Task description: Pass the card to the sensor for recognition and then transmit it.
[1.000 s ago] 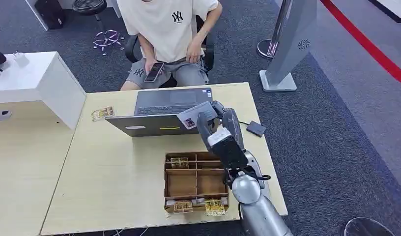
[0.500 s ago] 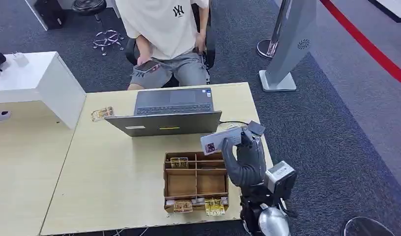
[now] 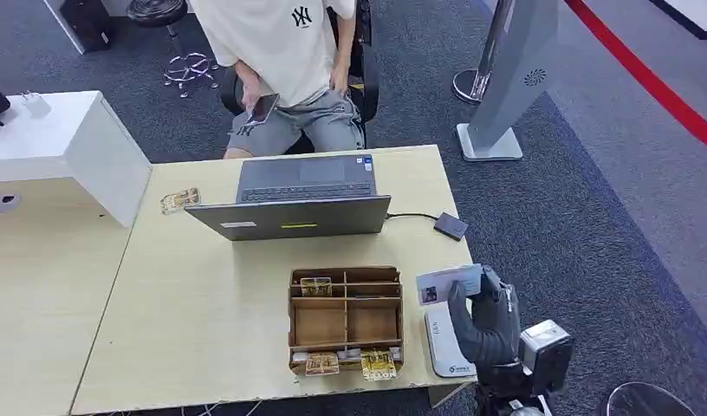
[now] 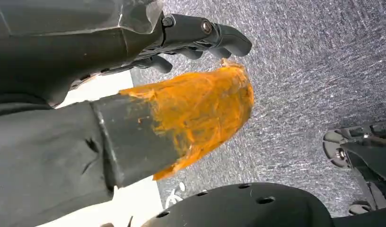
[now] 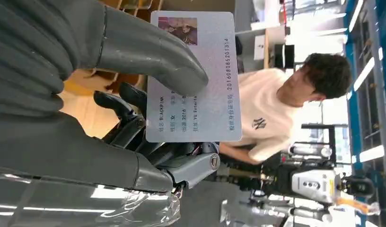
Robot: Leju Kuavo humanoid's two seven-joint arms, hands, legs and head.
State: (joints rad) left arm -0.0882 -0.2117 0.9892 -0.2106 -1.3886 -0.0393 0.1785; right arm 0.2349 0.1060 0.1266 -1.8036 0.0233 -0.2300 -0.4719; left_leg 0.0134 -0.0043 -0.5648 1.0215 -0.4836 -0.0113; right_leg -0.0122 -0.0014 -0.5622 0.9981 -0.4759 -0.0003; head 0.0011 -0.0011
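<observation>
- Right hand (image 3: pixel 482 314): low in the head view, its arm cut off by the frame edge; the thumb and the darker fingers (image 5: pixel 129 101) pinch the card (image 3: pixel 449 283) between them.
- Card: held above the near right corner of the table (image 3: pixel 203 303), over the white sensor pad (image 3: pixel 445 347), just right of the tray. The hand hides much of the pad, and whether card and pad touch cannot be told. Its small print is sideways but legible in the right wrist view.
- Left hand (image 4: pixel 134 118): an orange-tipped thumb and dark curled fingers over grey carpet; nothing shows in its grasp.
- Cardboard tray (image 3: pixel 346 322): divided into compartments; small yellowish packets (image 3: pixel 378 364) lie in the near row and one at the far left; their labels are illegible.
- Laptop (image 3: pixel 298 195): open, facing a seated person (image 3: pixel 289 61) cropped at the top.
</observation>
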